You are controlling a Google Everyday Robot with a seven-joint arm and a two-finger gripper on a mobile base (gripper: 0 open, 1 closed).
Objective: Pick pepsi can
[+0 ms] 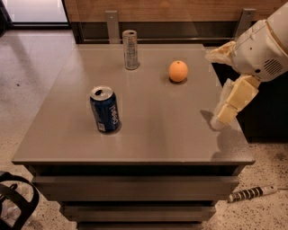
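Hovering gripper [215,87]: you had it at the right edge of the table [153,139], fingers spread apart, holding nothing.
Pepsi can [105,110]: stood upright at front left, well apart from your gripper.
Silver can [130,49]: stood upright near the back.
Orange [178,71]: lay right of the silver can.

Lab or office-type spot: speckled terrazzo floor [31,67], wood wall panel [180,9], grey bench [157,134], end effector [222,85] at its right edge.

Overhead light is casting a soft shadow directly under the spread cream gripper [214,88], hovering over the grey tabletop [157,128]'s right edge.
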